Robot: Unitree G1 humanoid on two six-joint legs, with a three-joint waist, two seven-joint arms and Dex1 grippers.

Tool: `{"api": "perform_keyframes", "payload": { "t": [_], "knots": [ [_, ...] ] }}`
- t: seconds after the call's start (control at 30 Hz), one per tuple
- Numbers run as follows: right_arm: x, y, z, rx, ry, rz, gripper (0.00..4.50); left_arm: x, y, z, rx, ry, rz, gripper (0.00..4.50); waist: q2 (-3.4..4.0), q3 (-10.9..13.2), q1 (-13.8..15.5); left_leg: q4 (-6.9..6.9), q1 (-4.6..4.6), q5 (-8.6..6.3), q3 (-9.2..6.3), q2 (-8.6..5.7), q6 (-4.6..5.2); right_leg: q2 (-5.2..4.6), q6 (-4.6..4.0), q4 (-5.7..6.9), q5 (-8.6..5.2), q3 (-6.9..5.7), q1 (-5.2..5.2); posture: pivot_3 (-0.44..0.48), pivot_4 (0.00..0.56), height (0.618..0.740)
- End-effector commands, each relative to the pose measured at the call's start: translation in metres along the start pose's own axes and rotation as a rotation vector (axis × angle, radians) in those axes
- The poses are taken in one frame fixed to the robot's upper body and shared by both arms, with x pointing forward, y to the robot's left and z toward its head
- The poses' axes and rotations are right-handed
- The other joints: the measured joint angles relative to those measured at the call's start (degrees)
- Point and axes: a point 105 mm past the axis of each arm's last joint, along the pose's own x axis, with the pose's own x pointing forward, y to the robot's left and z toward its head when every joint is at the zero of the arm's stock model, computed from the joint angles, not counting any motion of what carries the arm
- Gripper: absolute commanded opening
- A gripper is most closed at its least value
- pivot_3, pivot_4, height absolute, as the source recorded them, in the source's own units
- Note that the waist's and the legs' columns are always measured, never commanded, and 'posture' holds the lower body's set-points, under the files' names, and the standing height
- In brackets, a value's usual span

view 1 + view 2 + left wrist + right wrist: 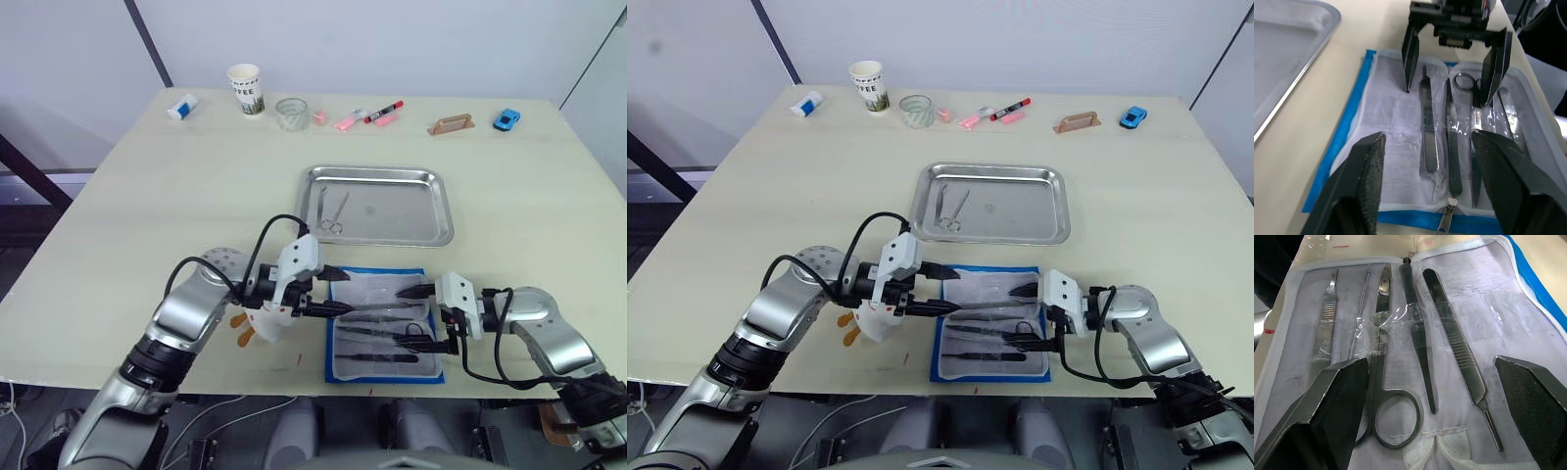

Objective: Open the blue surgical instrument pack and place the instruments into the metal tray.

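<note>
Left eye view: the blue surgical instrument pack point(384, 323) lies unzipped and flat on a pale wooden table point(147, 176), between the two end effectors. Its whitish clear insert, edged in blue, holds slim silvery instruments point(1415, 328) side by side under plastic: ring-handled scissors, tweezers and thin handles. The left end effector point(328, 291) has its black fingers partly open over the pack's far-left edge. The right end effector point(416, 315), facing it, is spread wide above the instruments. Beyond both, the metal tray point(431, 211) sits shiny, with scissors point(331, 213) inside. Further away stand a paper cup point(246, 89), glass jar point(291, 114), markers point(367, 117) and blue toy car point(506, 119), before a plain pale wall.
</note>
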Motion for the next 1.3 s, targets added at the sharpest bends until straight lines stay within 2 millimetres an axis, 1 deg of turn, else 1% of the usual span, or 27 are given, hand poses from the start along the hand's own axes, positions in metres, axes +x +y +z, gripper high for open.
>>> {"api": "perform_keyframes", "payload": {
  "t": [0.03, 0.13, 0.27, 0.5, 0.73, 0.77, 0.8, 0.9, 0.93, 1.3],
  "knots": [
    [0.000, 0.010, -0.030, 0.099, 0.101, 0.009, 4.50, 0.005, 0.004, 0.002, 0.060, 0.014, 0.001, 2.92, 0.01, 0.0, -0.1, 0.00, 0.00, 0.00, 0.00, 0.00, 0.00, 0.00, 0.00, 0.00, 0.00, 0.01, 0.00, 0.000, 0.150, 0.740],
    [0.000, 0.010, -0.030, 0.100, 0.100, 0.008, 4.50, 0.010, 0.008, 0.000, 0.082, 0.026, 0.008, 2.92, 0.01, 0.0, -0.1, 0.00, 0.00, 0.00, 0.00, 0.00, 0.00, 0.00, 0.00, 0.00, 0.00, 0.01, 0.00, 0.000, 0.150, 0.740],
    [0.001, 0.010, -0.029, 0.100, 0.097, 0.003, 4.50, 0.016, 0.007, -0.003, 0.106, 0.037, -0.010, 2.92, 0.00, 0.0, -0.1, 0.00, 0.00, 0.00, 0.01, 0.00, 0.00, 0.00, 0.00, 0.00, 0.00, 0.02, 0.00, 0.000, 0.150, 0.740],
    [0.000, 0.010, -0.029, 0.102, 0.098, -0.002, 4.50, 0.021, 0.007, -0.006, 0.152, 0.058, -0.016, 2.92, 0.00, 0.0, -0.2, 0.00, 0.00, 0.00, 0.00, 0.00, 0.00, 0.00, 0.00, 0.00, 0.00, 0.01, 0.00, 0.000, 0.150, 0.740],
    [0.000, 0.010, -0.028, 0.101, 0.100, -0.002, 4.50, 0.024, 0.006, -0.010, 0.150, 0.078, -0.022, 2.92, 0.00, 0.0, -0.2, 0.00, 0.00, 0.00, -0.01, 0.00, 0.00, 0.00, 0.00, 0.00, 0.00, 0.01, 0.00, 0.000, 0.150, 0.740],
    [0.000, 0.010, -0.028, 0.101, 0.099, -0.003, 4.50, 0.024, 0.006, -0.011, 0.150, 0.081, -0.030, 2.37, 0.00, 0.0, -0.2, 0.00, 0.00, 0.00, -0.01, 0.00, 0.00, 0.00, 0.00, 0.01, 0.00, 0.01, 0.00, 0.000, 0.150, 0.740],
    [0.000, 0.010, -0.028, 0.101, 0.099, -0.003, 4.50, 0.025, 0.005, -0.011, 0.149, 0.082, -0.037, 2.04, 0.00, 0.0, -0.2, 0.00, 0.00, 0.00, -0.01, 0.00, 0.00, 0.00, 0.00, 0.01, 0.00, 0.01, 0.00, 0.000, 0.150, 0.740],
    [0.000, 0.010, -0.028, 0.101, 0.099, -0.002, 4.50, 0.025, 0.005, -0.011, 0.153, 0.081, -0.040, 0.64, 0.00, 0.0, -0.2, -0.01, 0.00, 0.00, -0.01, 0.00, 0.00, 0.01, 0.00, 0.00, 0.00, 0.01, 0.00, 0.000, 0.150, 0.740],
    [0.000, 0.010, -0.028, 0.101, 0.099, -0.002, 4.50, 0.025, 0.004, -0.011, 0.154, 0.082, -0.041, 0.35, 0.00, 0.0, -0.2, 0.00, 0.00, 0.00, -0.01, 0.00, 0.00, 0.01, 0.00, 0.00, 0.00, 0.01, 0.00, 0.000, 0.150, 0.740],
    [0.001, 0.011, -0.029, 0.099, 0.099, 0.000, 4.50, 0.028, 0.001, -0.010, 0.173, 0.081, -0.059, 0.35, -0.01, 0.0, -0.2, 0.00, 0.00, 0.00, -0.02, 0.00, 0.00, 0.00, 0.00, 0.01, 0.00, 0.00, 0.01, 0.000, 0.150, 0.740]
  ]
}}
